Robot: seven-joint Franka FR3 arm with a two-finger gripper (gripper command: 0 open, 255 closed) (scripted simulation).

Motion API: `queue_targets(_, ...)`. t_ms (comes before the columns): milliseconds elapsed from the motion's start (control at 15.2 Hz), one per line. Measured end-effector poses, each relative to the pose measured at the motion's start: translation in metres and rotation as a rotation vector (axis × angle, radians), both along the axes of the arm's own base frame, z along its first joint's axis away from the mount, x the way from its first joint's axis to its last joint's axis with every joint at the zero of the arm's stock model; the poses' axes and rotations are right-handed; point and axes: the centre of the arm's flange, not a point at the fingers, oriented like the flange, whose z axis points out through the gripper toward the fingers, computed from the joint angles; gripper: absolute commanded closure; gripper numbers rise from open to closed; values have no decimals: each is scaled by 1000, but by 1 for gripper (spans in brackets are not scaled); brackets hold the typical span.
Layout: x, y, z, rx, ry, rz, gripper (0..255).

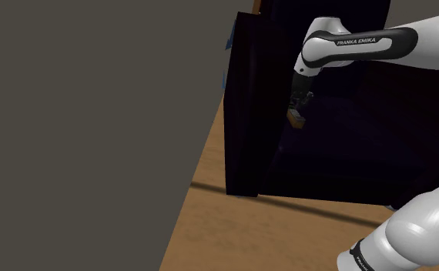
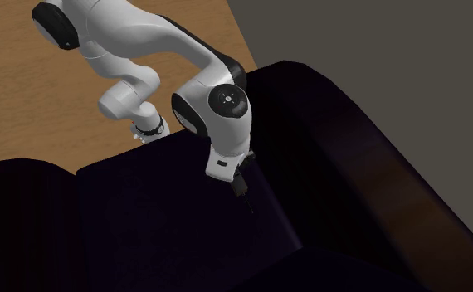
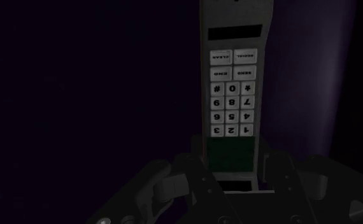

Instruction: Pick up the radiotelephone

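The dark sofa (image 2: pixel 143 224) lies beneath the white arm (image 2: pixel 218 99). The grey radiotelephone (image 3: pixel 232 83), keypad facing the wrist camera, is at the arm's tip above the seat. The fingers (image 3: pixel 277 172) pinch its lower end from both sides.

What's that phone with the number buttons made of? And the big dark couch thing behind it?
The radiotelephone looks like hard plastic: a smooth, matte grey body with flat edges and pale square keys with printed digits. The sofa looks upholstered, very dark purple-black with rounded, padded edges. A faint sheen hints at leather, but it may be fabric.
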Motion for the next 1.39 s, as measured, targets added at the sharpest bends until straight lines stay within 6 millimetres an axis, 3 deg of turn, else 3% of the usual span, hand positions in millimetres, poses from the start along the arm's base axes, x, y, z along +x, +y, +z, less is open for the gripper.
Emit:
queue_targets(396, 0, 0, 2, 0, 1, 0, 255)
queue_targets(1386, 1, 0, 77, 0, 1, 1, 255)
